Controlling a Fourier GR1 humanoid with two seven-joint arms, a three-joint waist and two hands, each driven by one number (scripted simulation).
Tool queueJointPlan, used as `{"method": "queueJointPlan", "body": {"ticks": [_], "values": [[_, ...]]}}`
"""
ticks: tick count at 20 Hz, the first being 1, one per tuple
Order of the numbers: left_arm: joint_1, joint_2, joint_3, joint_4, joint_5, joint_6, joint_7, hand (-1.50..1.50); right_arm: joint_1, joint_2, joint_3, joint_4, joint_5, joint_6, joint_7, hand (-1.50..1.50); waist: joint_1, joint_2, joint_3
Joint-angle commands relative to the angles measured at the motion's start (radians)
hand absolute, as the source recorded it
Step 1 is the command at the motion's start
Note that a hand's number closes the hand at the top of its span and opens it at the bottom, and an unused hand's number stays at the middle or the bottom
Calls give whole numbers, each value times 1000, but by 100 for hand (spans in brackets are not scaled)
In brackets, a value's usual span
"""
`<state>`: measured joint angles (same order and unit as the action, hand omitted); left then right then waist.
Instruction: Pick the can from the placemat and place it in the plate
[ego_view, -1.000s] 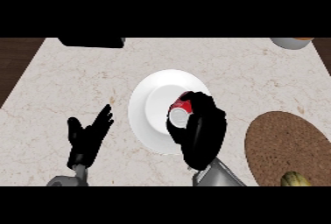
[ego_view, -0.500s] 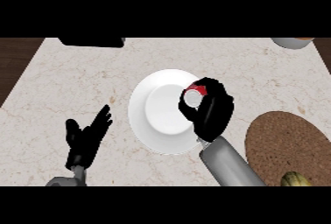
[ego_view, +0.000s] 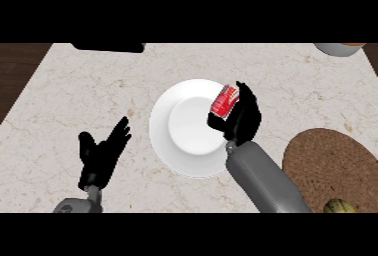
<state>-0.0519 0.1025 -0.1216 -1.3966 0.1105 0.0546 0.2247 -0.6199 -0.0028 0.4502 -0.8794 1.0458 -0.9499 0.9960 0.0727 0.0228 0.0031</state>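
Note:
A red can (ego_view: 224, 99) is held over the right side of the white plate (ego_view: 186, 130), tilted on its side. My right hand (ego_view: 241, 118) is curled round it from the right and hides its lower part. The brown round placemat (ego_view: 332, 161) lies at the right with nothing of the can on it. My left hand (ego_view: 103, 151) rests open on the counter left of the plate, fingers up.
A black object (ego_view: 108, 47) lies at the counter's far edge, and a bowl (ego_view: 341, 49) shows at the far right corner. A yellow-green item (ego_view: 339, 206) peeks in at the lower right, on the placemat. Dark wood borders the counter at the left.
My right hand has carried the can further up and right across the plate, and the can now lies more on its side. The left hand has stayed put.

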Motion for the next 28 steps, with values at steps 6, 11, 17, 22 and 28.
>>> {"method": "queueJointPlan", "body": {"ticks": [6, 11, 17, 22, 28], "values": [[4, -7, 0, -17, -3, 9, 17, 0, -44, 3, 9, 22, -284, -334, -296, -150, -9, -3, 2], [61, 0, -4, -71, -5, 14, 24, 0, 54, 3, 26, -61, -450, -420, -408, -150, -30, -13, 1], [63, 9, 29, -62, -9, 31, 14, 0, 227, -74, 104, -408, -695, -267, -611, -150, -63, -21, 0], [45, 54, 75, -66, 42, -30, 48, 0, 411, -99, 209, -530, -841, -240, -813, -150, -64, -20, -1], [120, -11, 17, -80, -14, 7, -29, 0, 626, -181, 285, -630, -894, -169, -974, -150, -72, -24, -2]]}}
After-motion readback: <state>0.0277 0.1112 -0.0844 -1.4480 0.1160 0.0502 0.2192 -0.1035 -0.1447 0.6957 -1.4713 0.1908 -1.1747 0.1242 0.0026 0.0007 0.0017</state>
